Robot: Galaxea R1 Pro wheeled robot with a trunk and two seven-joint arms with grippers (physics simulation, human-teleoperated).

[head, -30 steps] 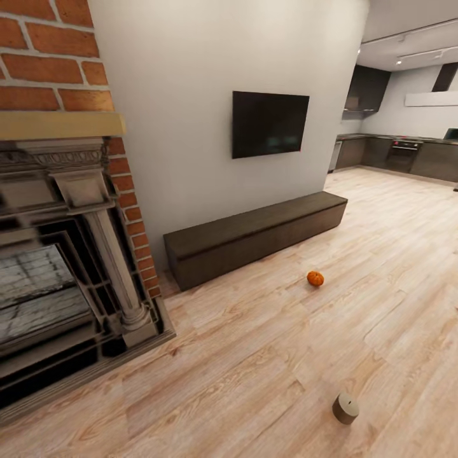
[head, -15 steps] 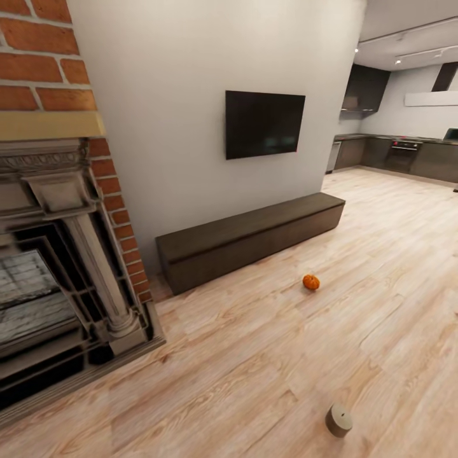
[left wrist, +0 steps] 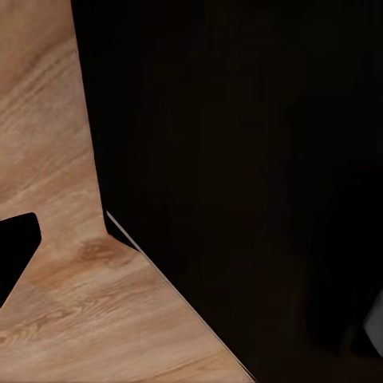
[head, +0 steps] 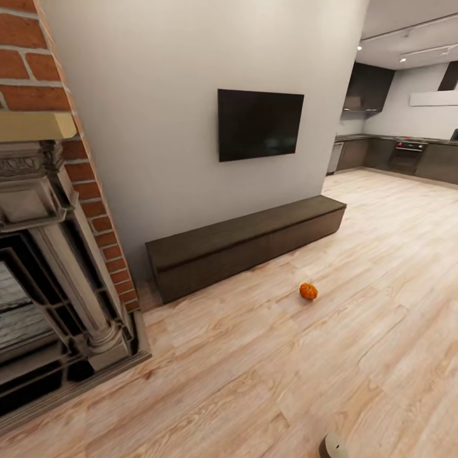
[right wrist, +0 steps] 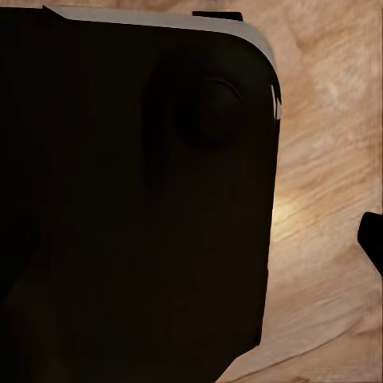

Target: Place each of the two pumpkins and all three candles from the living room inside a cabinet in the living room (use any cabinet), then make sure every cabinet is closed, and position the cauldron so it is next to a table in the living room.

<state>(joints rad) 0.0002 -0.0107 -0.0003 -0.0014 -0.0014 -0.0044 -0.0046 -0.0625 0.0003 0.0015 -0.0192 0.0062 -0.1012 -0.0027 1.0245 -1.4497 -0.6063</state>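
One small orange pumpkin (head: 308, 291) lies on the light plank floor, a short way in front of the cabinet's right half. The cabinet (head: 248, 245) is a long, low dark brown unit against the pale wall, with all its fronts shut. A squat beige candle (head: 332, 446) stands on the floor, cut off by the head view's lower edge. In the left wrist view a dark fingertip (left wrist: 16, 247) shows at the picture's edge over the floor. The right wrist view has a dark fingertip (right wrist: 372, 239) at its edge too. Nothing is between the fingers of either gripper.
A black screen (head: 259, 124) hangs on the wall above the cabinet. An ornate dark fireplace (head: 44, 305) under a red brick chimney (head: 38, 57) juts out at the left. Open plank floor runs right toward a dark kitchen (head: 407, 152). The robot's dark body (left wrist: 255, 159) looms close in both wrist views.
The whole head view has shifted: fireplace, cabinet and screen slid left, and the candle dropped to the lower edge. That is the camera moving. Nothing on the floor has moved.
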